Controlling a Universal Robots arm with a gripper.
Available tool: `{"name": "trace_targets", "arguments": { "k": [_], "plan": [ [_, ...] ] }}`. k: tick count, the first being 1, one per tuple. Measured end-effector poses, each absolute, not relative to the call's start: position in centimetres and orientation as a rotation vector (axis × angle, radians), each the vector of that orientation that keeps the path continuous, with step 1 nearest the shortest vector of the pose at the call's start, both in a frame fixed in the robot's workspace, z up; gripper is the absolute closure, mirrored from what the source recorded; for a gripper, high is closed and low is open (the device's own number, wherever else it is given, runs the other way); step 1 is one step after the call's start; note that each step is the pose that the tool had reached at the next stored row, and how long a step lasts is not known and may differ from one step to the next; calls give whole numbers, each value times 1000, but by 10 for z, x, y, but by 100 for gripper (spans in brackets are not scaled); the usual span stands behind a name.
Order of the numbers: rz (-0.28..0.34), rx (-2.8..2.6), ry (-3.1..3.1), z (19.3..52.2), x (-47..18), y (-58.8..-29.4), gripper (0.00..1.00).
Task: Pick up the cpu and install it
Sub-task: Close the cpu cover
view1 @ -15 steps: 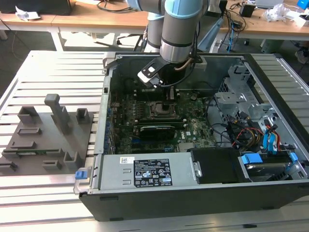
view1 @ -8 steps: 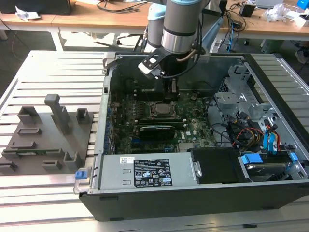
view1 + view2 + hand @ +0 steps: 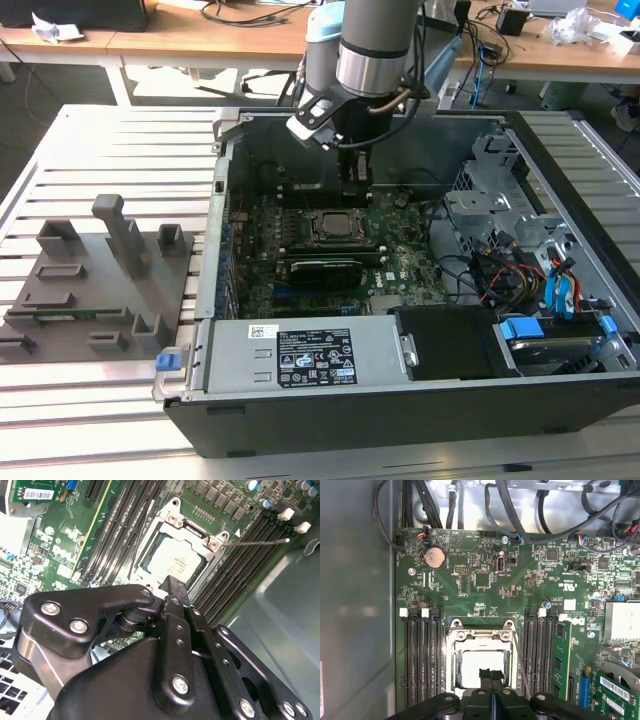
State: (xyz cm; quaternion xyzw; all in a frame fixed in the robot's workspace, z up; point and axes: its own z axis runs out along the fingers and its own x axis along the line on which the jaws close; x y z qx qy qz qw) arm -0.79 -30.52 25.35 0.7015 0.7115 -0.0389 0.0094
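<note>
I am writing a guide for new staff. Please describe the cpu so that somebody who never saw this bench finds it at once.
Look into the open computer case at the green motherboard. Near its middle a metal socket frame sits between rows of black memory slots. The cpu is the pale, shiny flat square inside that frame, unlike the long dark slots beside it.
</note>
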Motion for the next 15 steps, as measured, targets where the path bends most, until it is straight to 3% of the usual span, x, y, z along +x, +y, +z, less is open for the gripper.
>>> {"name": "trace_targets", "arguments": {
  "k": [15],
  "plan": [
    [-122, 2190, 2222, 285, -8, -305, 89]
  ]
}}
